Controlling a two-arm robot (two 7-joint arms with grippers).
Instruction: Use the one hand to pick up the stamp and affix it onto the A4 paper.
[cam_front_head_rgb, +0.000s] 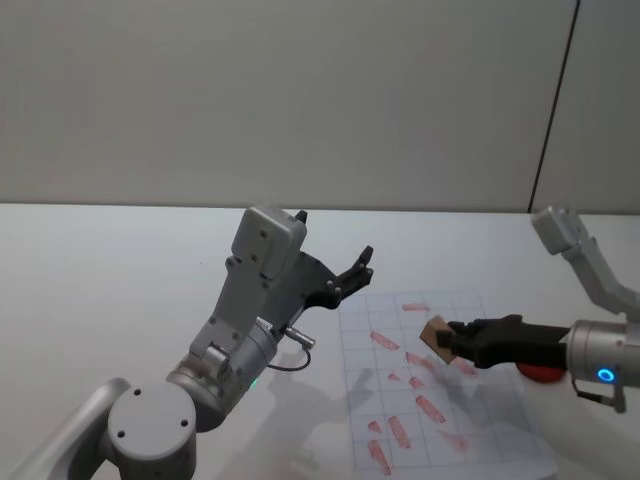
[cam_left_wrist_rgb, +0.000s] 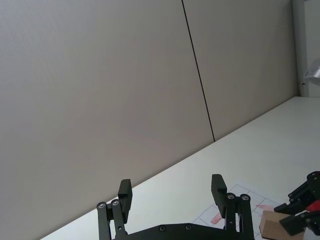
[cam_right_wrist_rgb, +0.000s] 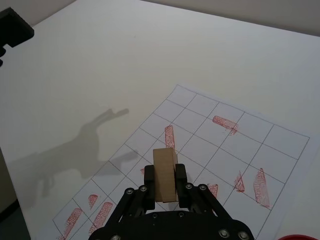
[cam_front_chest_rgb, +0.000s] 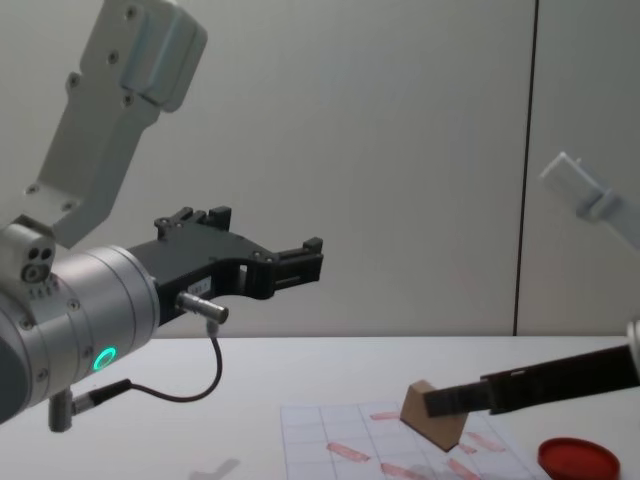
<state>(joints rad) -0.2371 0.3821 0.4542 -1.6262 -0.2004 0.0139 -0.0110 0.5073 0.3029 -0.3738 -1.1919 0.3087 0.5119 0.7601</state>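
My right gripper (cam_front_head_rgb: 452, 340) is shut on the stamp (cam_front_head_rgb: 436, 333), a small tan wooden block. It holds the stamp tilted, low over the middle of the A4 paper (cam_front_head_rgb: 490, 400). I cannot tell whether block and sheet touch. The right wrist view shows the stamp (cam_right_wrist_rgb: 165, 175) clamped between the gripper (cam_right_wrist_rgb: 165, 181) fingers above the gridded paper (cam_right_wrist_rgb: 200, 135) with its red marks. In the chest view the stamp (cam_front_chest_rgb: 425, 415) hangs from the slim gripper (cam_front_chest_rgb: 440, 402) just over the paper (cam_front_chest_rgb: 310, 425). My left gripper (cam_front_head_rgb: 352, 272) is open and raised left of the sheet.
A round red ink pad (cam_front_head_rgb: 540, 374) lies on the white table just right of the paper, under my right arm, and shows again as the ink pad (cam_front_chest_rgb: 577, 458) in the chest view. A grey wall stands behind the table. The left gripper (cam_left_wrist_rgb: 171, 186) points toward that wall.
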